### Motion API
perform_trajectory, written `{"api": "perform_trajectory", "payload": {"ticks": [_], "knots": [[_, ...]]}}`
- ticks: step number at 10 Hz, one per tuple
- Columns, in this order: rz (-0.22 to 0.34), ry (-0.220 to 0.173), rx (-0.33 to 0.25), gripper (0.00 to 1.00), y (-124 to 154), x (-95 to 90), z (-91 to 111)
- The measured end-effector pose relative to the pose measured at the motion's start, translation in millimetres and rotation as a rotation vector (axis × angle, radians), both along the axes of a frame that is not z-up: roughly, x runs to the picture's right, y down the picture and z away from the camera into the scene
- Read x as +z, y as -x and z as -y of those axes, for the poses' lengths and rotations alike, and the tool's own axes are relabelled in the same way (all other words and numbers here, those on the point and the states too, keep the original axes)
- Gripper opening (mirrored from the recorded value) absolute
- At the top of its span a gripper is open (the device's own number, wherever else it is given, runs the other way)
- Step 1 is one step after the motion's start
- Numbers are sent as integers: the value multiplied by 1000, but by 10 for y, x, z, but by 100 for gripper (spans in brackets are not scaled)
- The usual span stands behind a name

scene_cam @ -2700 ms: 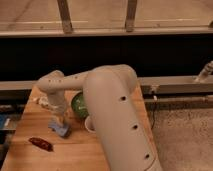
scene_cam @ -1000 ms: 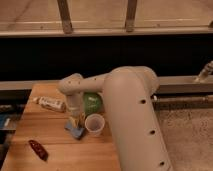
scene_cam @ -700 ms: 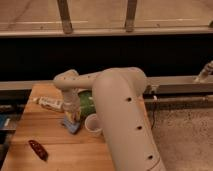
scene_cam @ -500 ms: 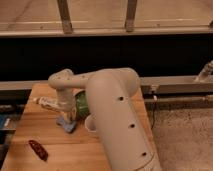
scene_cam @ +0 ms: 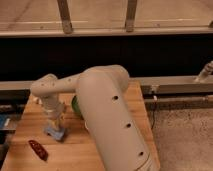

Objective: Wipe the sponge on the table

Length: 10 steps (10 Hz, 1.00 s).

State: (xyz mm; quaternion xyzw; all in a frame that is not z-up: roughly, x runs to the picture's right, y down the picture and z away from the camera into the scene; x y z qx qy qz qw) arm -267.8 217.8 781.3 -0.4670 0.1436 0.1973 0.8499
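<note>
From my remote seat I saw the white arm [scene_cam: 107, 117] filling the middle of the view. Its thick upper part rose from the lower right, and its elbow bent over the left side of the bench [scene_cam: 72, 150]. From the elbow the forearm dropped straight down, ending in the pincer [scene_cam: 56, 123] at the left-centre of the wooden top. The pincer was pressed together, with its tips pinching the top of the sponge [scene_cam: 56, 133].

The sponge was a small light-blue pad lying flat against the planks directly under the pincer. It sat a little left of the bench's middle and nearer the front edge than the back.

A dark red oblong thing [scene_cam: 37, 149] lay on the wood near the front-left corner. It was close to the sponge but clear of it. A green bowl [scene_cam: 76, 104] showed only as a sliver between the forearm and the bulk of the arm, just behind and to the right of the sponge. I could not tell what else stood behind the arm.

A speckled grey floor [scene_cam: 185, 135] ran along the right of the bench, and a thin dark cable [scene_cam: 152, 112] hung down by the bench's right edge. Behind everything a grey rail [scene_cam: 175, 85] crossed the view beneath a long black panel [scene_cam: 150, 55].
</note>
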Motion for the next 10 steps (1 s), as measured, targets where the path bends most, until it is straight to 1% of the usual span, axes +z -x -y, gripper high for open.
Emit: {"api": "perform_trajectory", "payload": {"ticks": [1, 2, 3, 4, 6, 7, 8, 9, 10], "knots": [[16, 12, -17, 0, 57, -67, -121], [10, 25, -14, 0, -6, -104, -223], [-1, 33, -5, 0, -83, -128, -280], [-15, 41, 6, 0, -197, -142, -330], [-85, 51, 67, 0, -669, -152, -394], [-107, 50, 89, 0, -812, -152, -387], [-140, 44, 119, 0, -1004, -134, -328], [-162, 37, 136, 0, -1143, -114, -251], [-167, 32, 139, 0, -1185, -105, -210]]}}
